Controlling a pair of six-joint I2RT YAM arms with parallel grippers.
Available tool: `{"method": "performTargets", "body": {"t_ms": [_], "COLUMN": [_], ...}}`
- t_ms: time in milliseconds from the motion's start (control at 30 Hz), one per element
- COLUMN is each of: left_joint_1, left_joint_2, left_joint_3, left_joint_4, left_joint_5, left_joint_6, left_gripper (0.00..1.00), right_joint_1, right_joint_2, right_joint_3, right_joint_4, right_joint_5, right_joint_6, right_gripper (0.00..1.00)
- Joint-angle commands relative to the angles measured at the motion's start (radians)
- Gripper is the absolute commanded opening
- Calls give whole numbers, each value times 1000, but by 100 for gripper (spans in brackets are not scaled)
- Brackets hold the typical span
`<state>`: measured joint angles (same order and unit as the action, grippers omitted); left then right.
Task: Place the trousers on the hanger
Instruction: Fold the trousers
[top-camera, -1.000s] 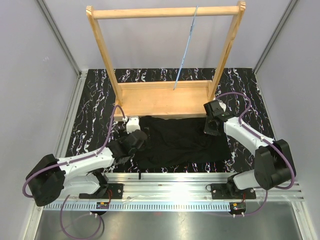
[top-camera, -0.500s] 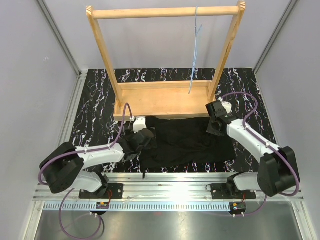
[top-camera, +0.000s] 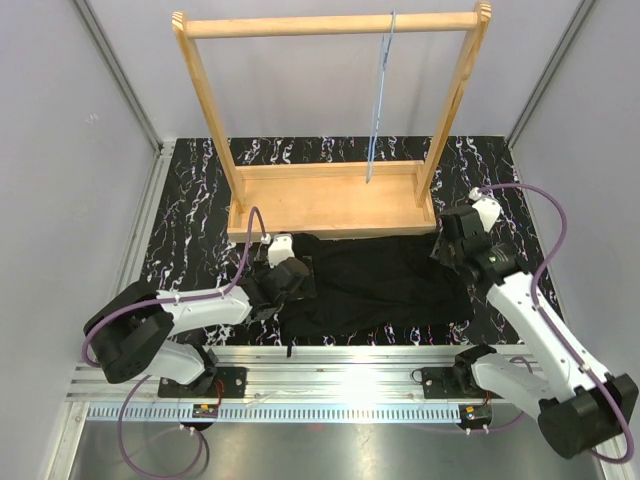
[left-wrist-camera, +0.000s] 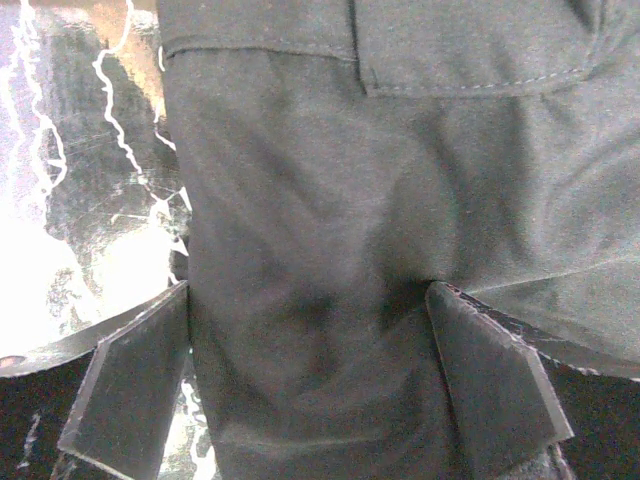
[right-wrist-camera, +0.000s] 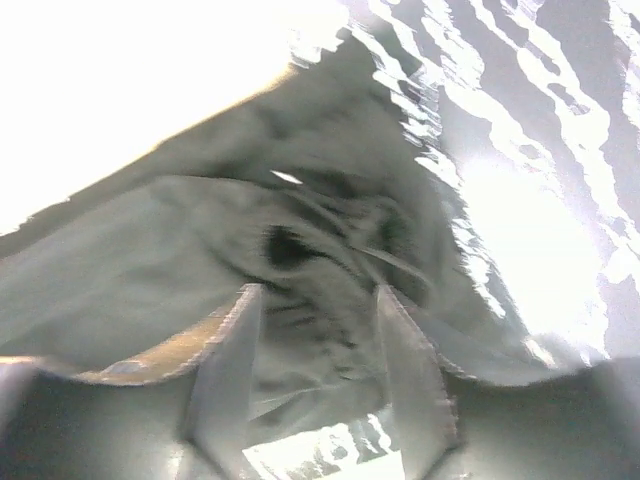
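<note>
The trousers (top-camera: 380, 285) lie on the bench (top-camera: 190, 200) just before the wooden rack (top-camera: 330, 200), whose top bar carries the hanger (top-camera: 378, 100); the left gripper (left-wrist-camera: 308, 300) straddles their edge with jaws apart, and the right gripper (right-wrist-camera: 318, 295) is half open above a bunched fold.

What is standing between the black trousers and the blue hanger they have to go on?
Only the wooden rack's base board, lying right behind the trousers; the hanger dangles from the top bar above it. Nothing else visible blocks the way.

Black marbled table (top-camera: 180, 230), wooden rack (top-camera: 330, 200), black trousers (top-camera: 380, 285)
</note>
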<state>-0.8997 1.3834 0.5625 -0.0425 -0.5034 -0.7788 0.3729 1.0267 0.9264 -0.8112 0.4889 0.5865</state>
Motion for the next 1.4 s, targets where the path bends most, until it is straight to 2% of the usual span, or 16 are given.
{"method": "performTargets", "body": {"t_ms": [0,33,167,267,400,600,933,1167,1267,1300,1333,1367], "left_joint_1": [4,2,2,1,1,1,1,1,1,-1,-1,1], "left_joint_2": [-3,-1,0,-1,-12,-52,-119,-141,-171,-184,-196,-226], "left_joint_3": [8,13,20,17,13,-12,-61,-49,-21,-15,-6,-6], "left_joint_4": [62,61,62,61,55,46,46,46,10,-14,-28,-40], "left_joint_5": [11,11,16,16,16,0,-11,-3,-15,-21,-30,-44], "left_joint_6": [-5,-5,-2,-2,-2,0,0,27,48,53,56,59], "left_gripper": [99,99,99,99,99,99,99,99,99,99,99,99], "right_joint_1": [-2,0,0,0,0,-23,-138,-144,-144,-146,-144,-144], "right_joint_2": [-59,-50,45,136,228,340,334,300,230,208,161,135], "right_joint_3": [-37,-66,-98,-116,-103,-34,-87,-38,31,52,93,113], "right_joint_4": [170,228,328,386,347,212,196,207,136,110,60,38], "right_joint_5": [-156,-250,-436,-512,-422,-167,-139,-188,-164,-136,-121,-109], "right_joint_6": [-82,-89,-91,-50,12,26,1,-46,-76,-91,-97,-106], "right_gripper": [50,36,14,7,0,0,11,13,23,30,43,48]}}
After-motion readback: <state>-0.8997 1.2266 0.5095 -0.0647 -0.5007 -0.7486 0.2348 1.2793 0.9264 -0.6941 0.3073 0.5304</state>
